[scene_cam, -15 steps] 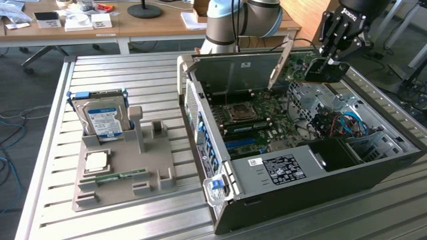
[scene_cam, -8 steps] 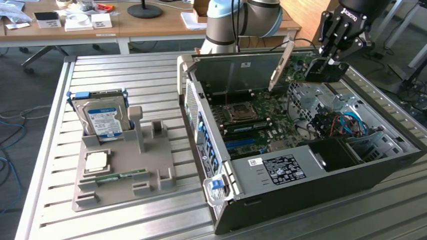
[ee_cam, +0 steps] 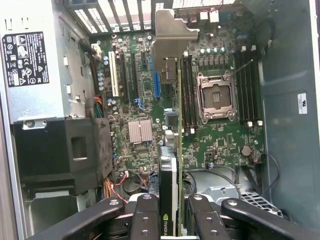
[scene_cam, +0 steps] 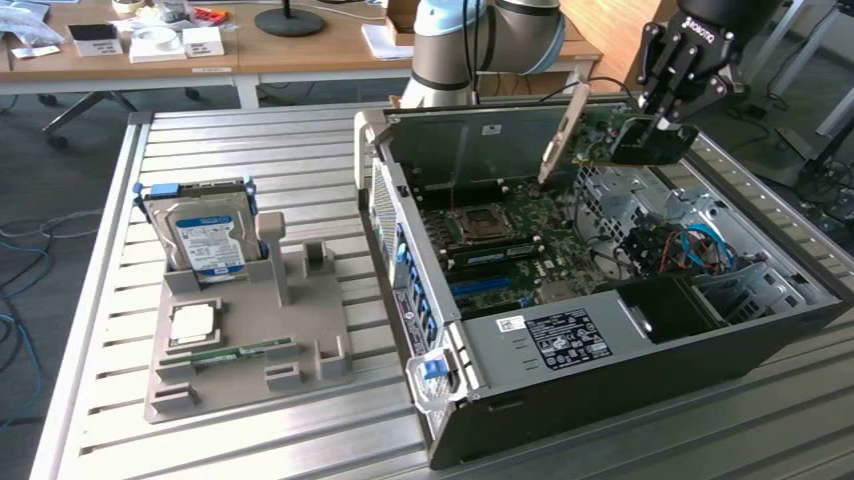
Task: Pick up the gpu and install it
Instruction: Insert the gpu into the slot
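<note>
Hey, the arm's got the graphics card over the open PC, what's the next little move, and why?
Probably a slight sideways nudge before lowering. The gripper is shut on the gpu, held edge-down above the motherboard. In the wrist view its green edge appears to run beside the blue slot, not over it, though the angle may mislead.

Silver-grey arm (scene_cam: 461,45) with pale blue joint caps; black hand (scene_cam: 657,130) with white lettering, screw-studded linked fingers (ee_cam: 145,220).
</note>
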Available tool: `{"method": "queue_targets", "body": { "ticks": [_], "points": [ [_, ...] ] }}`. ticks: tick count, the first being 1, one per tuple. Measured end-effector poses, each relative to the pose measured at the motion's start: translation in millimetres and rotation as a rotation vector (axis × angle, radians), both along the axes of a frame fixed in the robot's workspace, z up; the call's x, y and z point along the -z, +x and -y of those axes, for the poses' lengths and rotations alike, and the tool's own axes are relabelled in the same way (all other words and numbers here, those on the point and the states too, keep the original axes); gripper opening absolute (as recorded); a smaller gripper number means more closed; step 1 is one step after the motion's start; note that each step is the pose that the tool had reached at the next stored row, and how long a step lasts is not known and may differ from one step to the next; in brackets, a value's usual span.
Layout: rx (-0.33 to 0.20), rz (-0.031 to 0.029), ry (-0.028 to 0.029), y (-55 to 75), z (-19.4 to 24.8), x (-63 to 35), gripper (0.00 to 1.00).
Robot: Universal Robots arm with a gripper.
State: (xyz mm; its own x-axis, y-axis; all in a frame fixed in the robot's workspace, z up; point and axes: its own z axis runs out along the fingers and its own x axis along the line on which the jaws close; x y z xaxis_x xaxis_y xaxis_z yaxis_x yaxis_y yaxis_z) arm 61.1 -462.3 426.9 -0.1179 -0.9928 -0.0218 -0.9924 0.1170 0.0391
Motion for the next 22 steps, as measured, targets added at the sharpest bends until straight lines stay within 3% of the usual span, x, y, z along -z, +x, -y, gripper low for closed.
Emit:
{"method": "queue_targets", "body": {
  "ticks": [9,22],
  "points": [
    [-0.027,0.0287,-0.0001,-1.5,0.0,1.3,0.27],
    [-0.034,0.0299,0.0000,-1.6,0.0,1.4,0.27]
  ]
}}
